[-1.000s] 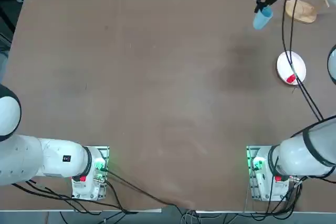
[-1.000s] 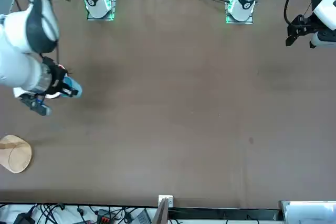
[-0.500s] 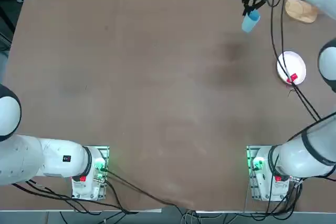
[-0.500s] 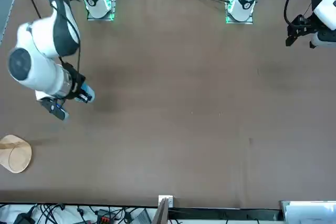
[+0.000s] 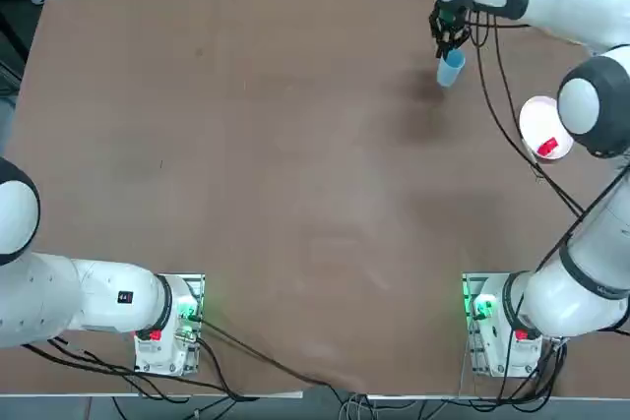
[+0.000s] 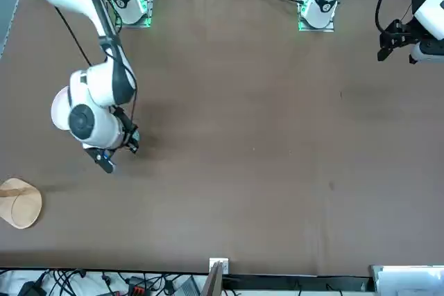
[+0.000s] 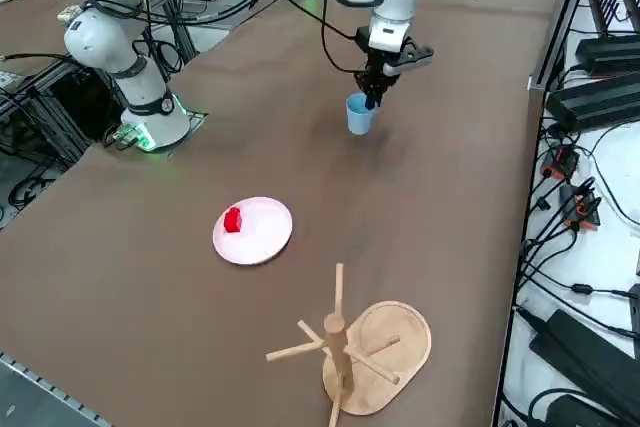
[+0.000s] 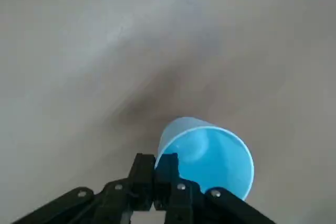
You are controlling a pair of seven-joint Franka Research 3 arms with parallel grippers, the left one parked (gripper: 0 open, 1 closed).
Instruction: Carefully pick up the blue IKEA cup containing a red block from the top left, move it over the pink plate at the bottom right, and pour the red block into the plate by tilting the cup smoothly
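right gripper (image 8: 160,169) clamped, pointing down

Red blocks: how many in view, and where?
1. The red block lies on the pink plate. The blue cup, held by the right gripper, looks empty.

Counter (image 5: 295,145): broad, flat, matte brown top. Black cables (image 7: 580,217) and dark power strips (image 7: 590,357) along one edge. Tan wooden peg stand with round base (image 7: 375,342) near corner.
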